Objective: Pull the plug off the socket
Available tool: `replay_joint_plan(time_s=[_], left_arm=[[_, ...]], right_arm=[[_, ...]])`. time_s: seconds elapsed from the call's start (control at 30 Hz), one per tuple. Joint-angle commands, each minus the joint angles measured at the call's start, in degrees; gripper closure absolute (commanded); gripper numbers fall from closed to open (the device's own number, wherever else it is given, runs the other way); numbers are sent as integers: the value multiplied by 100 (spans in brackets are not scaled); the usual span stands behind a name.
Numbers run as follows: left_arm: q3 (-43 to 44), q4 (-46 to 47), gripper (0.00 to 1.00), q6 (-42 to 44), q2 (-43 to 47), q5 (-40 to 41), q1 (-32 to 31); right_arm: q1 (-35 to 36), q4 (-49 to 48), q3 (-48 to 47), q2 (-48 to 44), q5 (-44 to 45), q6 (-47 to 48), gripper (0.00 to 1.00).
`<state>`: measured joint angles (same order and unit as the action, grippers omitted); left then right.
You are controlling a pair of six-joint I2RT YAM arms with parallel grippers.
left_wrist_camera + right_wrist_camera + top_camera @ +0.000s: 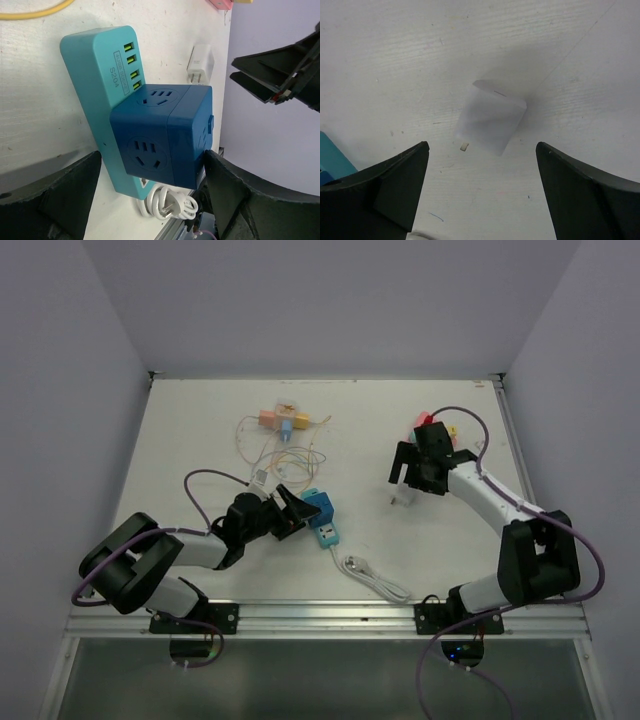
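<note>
Looking at the white plug: it's loose on the table, well to the right of the teal power strip, prongs in no socket. The right gripper hangs over it, jaws wide, holding nothing. The left gripper straddles the blue socket cube on that strip, spread open, not squeezing. The danger now, I'd say, is a finger clipping the cube while backing out and dragging the strip along.

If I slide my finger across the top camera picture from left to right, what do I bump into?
left arm's big black joint → left end effector → blue socket cube → white plug → right arm's big black joint
</note>
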<state>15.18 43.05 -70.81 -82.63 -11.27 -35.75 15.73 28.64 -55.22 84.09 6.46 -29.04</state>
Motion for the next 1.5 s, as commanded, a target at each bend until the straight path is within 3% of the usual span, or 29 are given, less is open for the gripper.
replay_joint_plan(time_s=[0.0,0.17,0.3,0.43,0.63,0.8,1.07,1.47], left_arm=[[-261,-974,14,339,-95,169,15],[-235,-1035,10,374,89,151,15],[-191,-1193,0,445,370,98,15],[1,-1867,0,743,1018,299,24],[747,-3518,0,1920,2047,1002,24],[1373,-4278,0,3334,2471,1329,15],[2787,-5200,1,5451,1804,1162,-230],[4634,-6457,0,7237,-51,1900,-1496]], right_arm=[[-8,-201,-182,-621,-154,345,7],[1,-473,107,-1464,-907,390,7],[97,-842,695,-2054,-1594,171,8],[465,-1019,1109,-2397,-1736,74,8],[941,-1255,1566,-2652,-1814,21,7],[1003,-1414,1918,-2890,-1991,-32,7],[1003,-1379,2252,-3347,-2175,3,7],[1020,-1115,2490,-3962,-2158,56,6]])
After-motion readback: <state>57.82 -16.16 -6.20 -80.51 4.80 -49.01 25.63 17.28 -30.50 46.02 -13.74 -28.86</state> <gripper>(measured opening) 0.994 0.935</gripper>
